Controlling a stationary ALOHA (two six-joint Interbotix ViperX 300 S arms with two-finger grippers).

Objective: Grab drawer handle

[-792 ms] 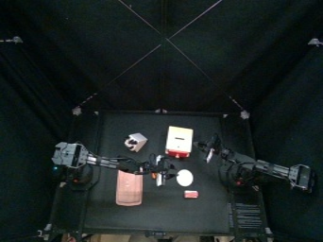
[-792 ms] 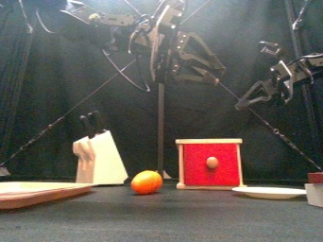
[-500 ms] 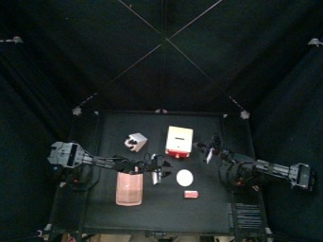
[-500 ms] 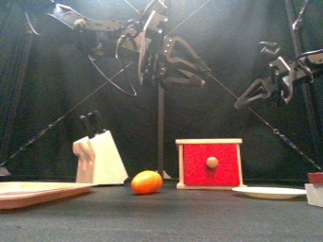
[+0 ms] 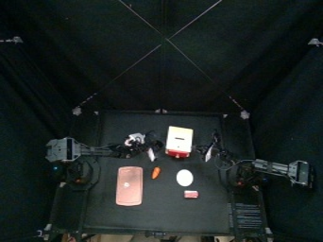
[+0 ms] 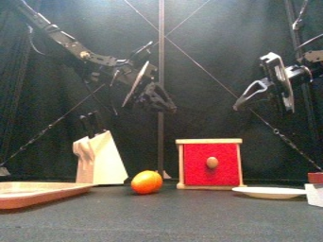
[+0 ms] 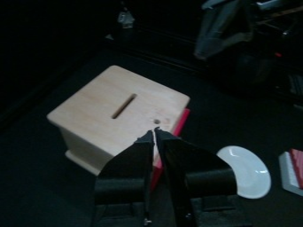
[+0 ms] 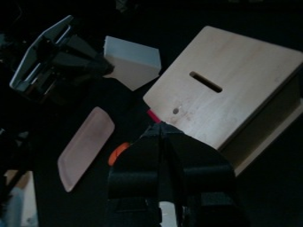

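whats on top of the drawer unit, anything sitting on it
Nothing rests on the drawer. Its pale top shows only a narrow slot and a small round hole. What lies inside, behind the closed red front, cannot be seen.

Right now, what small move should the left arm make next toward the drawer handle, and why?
Probably lower the left gripper toward the front of the drawer. It hangs well above the table, up and to the left of the red face, and the knob is untouched. The right gripper is high on the other side.
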